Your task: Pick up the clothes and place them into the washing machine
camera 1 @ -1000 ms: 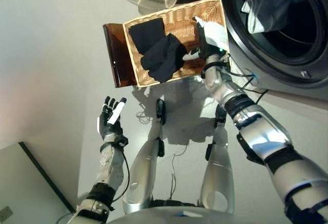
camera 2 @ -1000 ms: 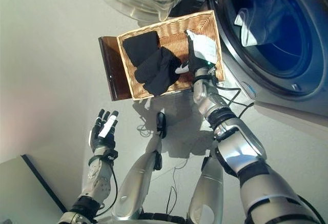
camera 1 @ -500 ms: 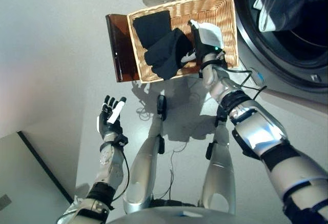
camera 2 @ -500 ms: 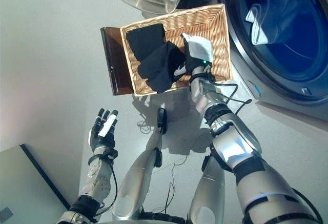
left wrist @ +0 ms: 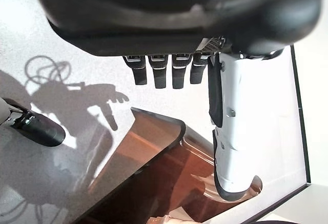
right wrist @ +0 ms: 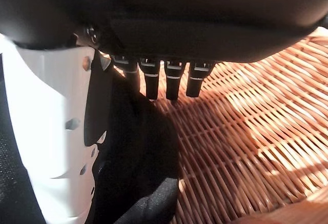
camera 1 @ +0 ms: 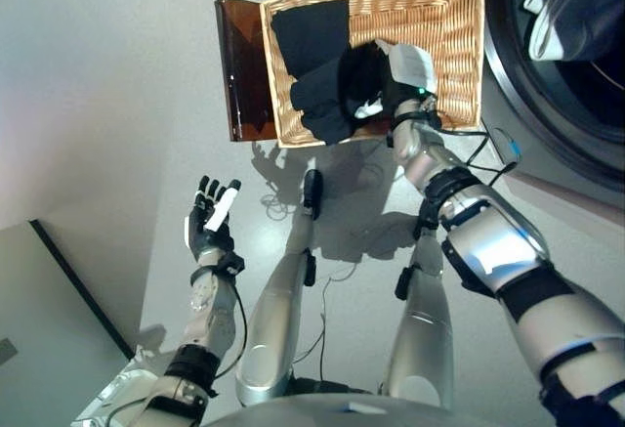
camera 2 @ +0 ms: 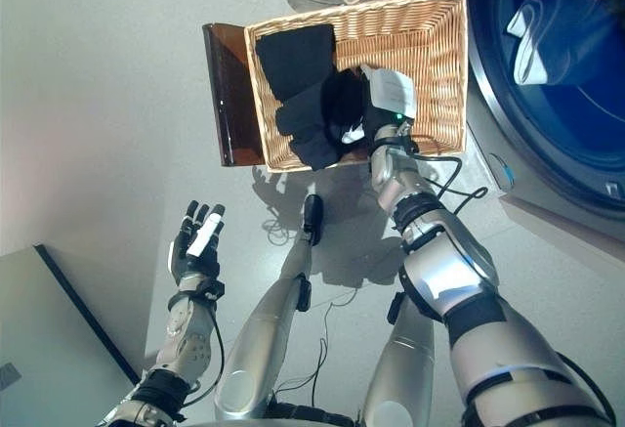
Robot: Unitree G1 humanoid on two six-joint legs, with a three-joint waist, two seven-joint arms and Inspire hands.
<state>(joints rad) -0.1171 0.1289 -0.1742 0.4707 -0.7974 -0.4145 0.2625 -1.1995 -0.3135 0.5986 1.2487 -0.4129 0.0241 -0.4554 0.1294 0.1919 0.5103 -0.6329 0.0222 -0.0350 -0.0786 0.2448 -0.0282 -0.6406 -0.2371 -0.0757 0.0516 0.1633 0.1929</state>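
While the right hand [camera 2: 383, 105] reaches down into the wicker basket [camera 2: 435, 65], its fingers [right wrist: 172, 83] point straight out, uncurled, with their tips at the edge of the black clothes [camera 2: 312, 105]; the white-covered thumb [right wrist: 54, 131] lies against the dark cloth, and nothing is clasped. The clothes lie heaped in the left half of the basket, one flat piece at the far left corner and a bunched pile nearer, beside the hand. The right half of the basket shows bare weave. A brown panel [camera 2: 227, 95] stands against the basket's left side. To the right of the basket is the washer [camera 2: 557, 85], its round opening showing a dark and white garment [camera 2: 532, 31] already in the drum. The left hand [camera 2: 195, 246] hangs well apart on the near left, above the floor [camera 2: 107, 105], fingers straight and spread, holding nothing.
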